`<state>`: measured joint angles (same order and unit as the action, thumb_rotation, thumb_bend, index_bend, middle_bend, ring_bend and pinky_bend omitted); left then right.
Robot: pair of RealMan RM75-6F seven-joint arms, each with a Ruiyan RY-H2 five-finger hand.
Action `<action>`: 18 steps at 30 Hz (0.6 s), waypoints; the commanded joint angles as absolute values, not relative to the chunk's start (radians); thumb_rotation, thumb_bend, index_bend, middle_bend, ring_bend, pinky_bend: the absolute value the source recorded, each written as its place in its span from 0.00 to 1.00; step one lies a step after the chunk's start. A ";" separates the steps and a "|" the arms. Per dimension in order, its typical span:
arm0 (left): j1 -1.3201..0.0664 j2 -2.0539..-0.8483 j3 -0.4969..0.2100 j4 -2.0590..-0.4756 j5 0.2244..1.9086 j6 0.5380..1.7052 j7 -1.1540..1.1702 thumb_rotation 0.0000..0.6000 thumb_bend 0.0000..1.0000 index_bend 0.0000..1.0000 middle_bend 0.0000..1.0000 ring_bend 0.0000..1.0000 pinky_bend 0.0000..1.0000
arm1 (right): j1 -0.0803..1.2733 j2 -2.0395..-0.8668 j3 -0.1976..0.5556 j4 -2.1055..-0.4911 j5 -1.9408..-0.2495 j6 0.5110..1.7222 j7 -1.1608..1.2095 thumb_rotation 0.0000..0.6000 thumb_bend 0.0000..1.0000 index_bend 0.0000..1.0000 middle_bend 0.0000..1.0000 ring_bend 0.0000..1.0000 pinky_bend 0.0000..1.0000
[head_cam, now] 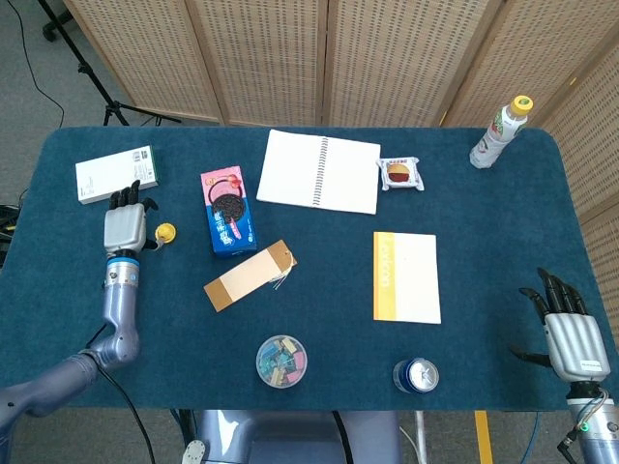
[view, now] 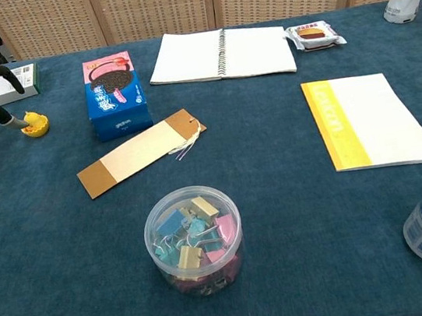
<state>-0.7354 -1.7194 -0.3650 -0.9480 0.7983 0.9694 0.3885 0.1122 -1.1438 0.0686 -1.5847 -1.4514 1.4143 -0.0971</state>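
Blue felt table (head_cam: 484, 213); wicker screens (head_cam: 387, 58) behind; grey floor (head_cam: 29, 87).

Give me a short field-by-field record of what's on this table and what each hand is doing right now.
Surface: blue cloth table
Left hand: beside the small yellow toy, a fingertip at it, not gripping it
Right hand: fingers spread, holding nothing, near the table's right edge
Near left hand: white box, cookie box
Centre: open spiral notebook, brown tag, tub of binder clips
Right side: yellow-spined pad, wrapped snack, bottle, blue can
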 commanded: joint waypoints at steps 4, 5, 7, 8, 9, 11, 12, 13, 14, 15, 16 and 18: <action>-0.691 -1.655 -0.339 -1.079 0.859 1.057 0.392 1.00 0.15 0.36 0.00 0.00 0.04 | 0.112 -1.142 0.068 -1.587 -1.451 1.414 -0.096 1.00 0.00 0.20 0.00 0.00 0.09; -0.679 -1.642 -0.332 -1.107 0.866 1.070 0.395 1.00 0.15 0.36 0.00 0.00 0.04 | 0.111 -1.141 0.068 -1.587 -1.451 1.415 -0.096 1.00 0.00 0.20 0.00 0.00 0.09; -0.634 -1.591 -0.306 -1.203 0.881 1.113 0.405 1.00 0.15 0.35 0.00 0.00 0.04 | 0.110 -1.139 0.068 -1.589 -1.450 1.416 -0.096 1.00 0.00 0.20 0.00 0.00 0.09; -0.612 -1.569 -0.293 -1.244 0.889 1.131 0.404 1.00 0.15 0.35 0.00 0.00 0.04 | 0.110 -1.139 0.069 -1.590 -1.449 1.417 -0.095 1.00 0.00 0.20 0.00 0.00 0.09; -0.588 -1.546 -0.279 -1.284 0.898 1.149 0.398 1.00 0.16 0.34 0.00 0.00 0.04 | 0.109 -1.138 0.069 -1.591 -1.449 1.418 -0.095 1.00 0.00 0.20 0.00 0.00 0.09; -0.538 -1.501 -0.250 -1.357 0.922 1.183 0.373 1.00 0.16 0.33 0.00 0.00 0.04 | 0.109 -1.138 0.069 -1.591 -1.449 1.419 -0.095 1.00 0.00 0.20 0.00 0.00 0.09; -0.513 -1.480 -0.233 -1.387 0.940 1.202 0.356 1.00 0.16 0.33 0.00 0.00 0.04 | 0.109 -1.138 0.069 -1.592 -1.449 1.419 -0.095 1.00 0.00 0.20 0.00 0.00 0.09; -0.496 -1.467 -0.220 -1.403 0.953 1.213 0.345 1.00 0.16 0.33 0.00 0.00 0.04 | 0.109 -1.138 0.069 -1.592 -1.450 1.420 -0.096 1.00 0.00 0.20 0.00 0.00 0.09; -0.472 -1.449 -0.201 -1.423 0.972 1.229 0.328 1.00 0.16 0.33 0.00 0.00 0.04 | 0.109 -1.139 0.069 -1.591 -1.450 1.419 -0.096 1.00 0.00 0.20 0.00 0.00 0.09; -0.442 -1.428 -0.177 -1.445 0.998 1.251 0.307 1.00 0.16 0.33 0.00 0.00 0.04 | 0.109 -1.140 0.068 -1.591 -1.448 1.417 -0.097 1.00 0.00 0.20 0.00 0.00 0.09; -0.420 -1.412 -0.161 -1.459 1.018 1.267 0.289 1.00 0.16 0.33 0.00 0.00 0.04 | 0.110 -1.140 0.068 -1.590 -1.447 1.416 -0.099 1.00 0.00 0.20 0.00 0.00 0.09; -0.379 -1.386 -0.132 -1.482 1.060 1.305 0.250 1.00 0.16 0.33 0.00 0.00 0.04 | 0.111 -1.142 0.068 -1.591 -1.445 1.412 -0.103 1.00 0.00 0.20 0.00 0.00 0.09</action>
<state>-0.4277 -1.4254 -0.1765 -1.4405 1.0097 1.2570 0.2969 0.1106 -1.1417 0.0681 -1.5905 -1.4460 1.4131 -0.1020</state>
